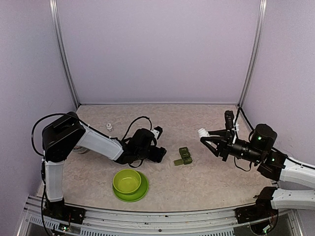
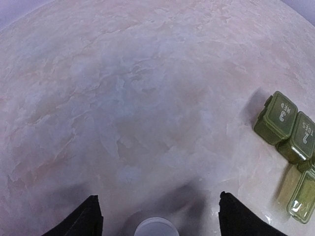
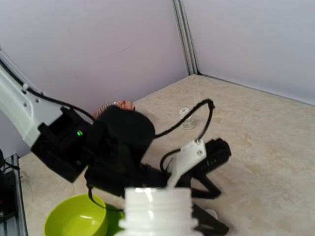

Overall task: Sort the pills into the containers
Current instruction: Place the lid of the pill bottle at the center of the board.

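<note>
The containers are a small dark green pill box point(image 1: 183, 156) on the table; in the left wrist view the pill box point(image 2: 283, 123) shows lids marked 3 and 2, with a paler end compartment point(image 2: 301, 195) below them. My left gripper point(image 1: 161, 153) sits low just left of it, open point(image 2: 157, 196), with a round white cap point(image 2: 156, 227) lying between its fingers. My right gripper point(image 1: 207, 136) hovers to the right, shut on an uncapped white bottle point(image 3: 157, 211) whose mouth points toward the left arm. No pills are in view.
A lime-green bowl point(image 1: 127, 180) on a green plate point(image 1: 141, 192) stands near the front edge. A small clear vial point(image 1: 109, 127) stands at the back left. A reddish round object point(image 3: 117, 106) lies behind the left arm.
</note>
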`<state>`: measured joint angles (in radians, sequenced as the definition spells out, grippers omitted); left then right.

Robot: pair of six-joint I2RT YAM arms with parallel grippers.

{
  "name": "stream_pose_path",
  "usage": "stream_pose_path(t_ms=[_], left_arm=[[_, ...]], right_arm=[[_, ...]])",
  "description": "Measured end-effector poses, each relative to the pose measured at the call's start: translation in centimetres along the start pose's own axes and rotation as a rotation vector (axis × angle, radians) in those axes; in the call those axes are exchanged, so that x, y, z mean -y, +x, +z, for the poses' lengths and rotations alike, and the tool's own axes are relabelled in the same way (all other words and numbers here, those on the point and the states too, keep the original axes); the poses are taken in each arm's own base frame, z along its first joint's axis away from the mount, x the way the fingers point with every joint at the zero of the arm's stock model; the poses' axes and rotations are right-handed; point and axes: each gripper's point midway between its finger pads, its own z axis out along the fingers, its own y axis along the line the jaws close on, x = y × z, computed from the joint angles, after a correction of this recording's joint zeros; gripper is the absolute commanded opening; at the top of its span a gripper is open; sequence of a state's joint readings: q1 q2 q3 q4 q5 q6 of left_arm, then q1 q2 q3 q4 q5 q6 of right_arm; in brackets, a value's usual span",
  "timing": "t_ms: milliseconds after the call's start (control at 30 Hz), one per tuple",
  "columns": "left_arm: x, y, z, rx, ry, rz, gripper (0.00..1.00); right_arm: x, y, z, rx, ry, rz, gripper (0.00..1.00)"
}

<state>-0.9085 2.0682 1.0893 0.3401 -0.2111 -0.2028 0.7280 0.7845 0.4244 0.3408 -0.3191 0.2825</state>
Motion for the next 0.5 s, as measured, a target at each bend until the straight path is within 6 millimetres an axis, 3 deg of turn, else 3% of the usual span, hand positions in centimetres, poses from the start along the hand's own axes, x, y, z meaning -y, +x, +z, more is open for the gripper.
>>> stream_pose_path(t_ms=[200,500], left_arm=[[0.4,-2.6,-1.6,0.044,0.033,-0.027,0.99],[1.5,-7.0,-4.6,0.130,0.111,-0.053,0.99]], right_arm=[[0.2,1.2,-0.4,-0.014,0.007,0.008,0.06],[0.6,3.4,-1.3,-0.019,0.021,0.018,0.06]])
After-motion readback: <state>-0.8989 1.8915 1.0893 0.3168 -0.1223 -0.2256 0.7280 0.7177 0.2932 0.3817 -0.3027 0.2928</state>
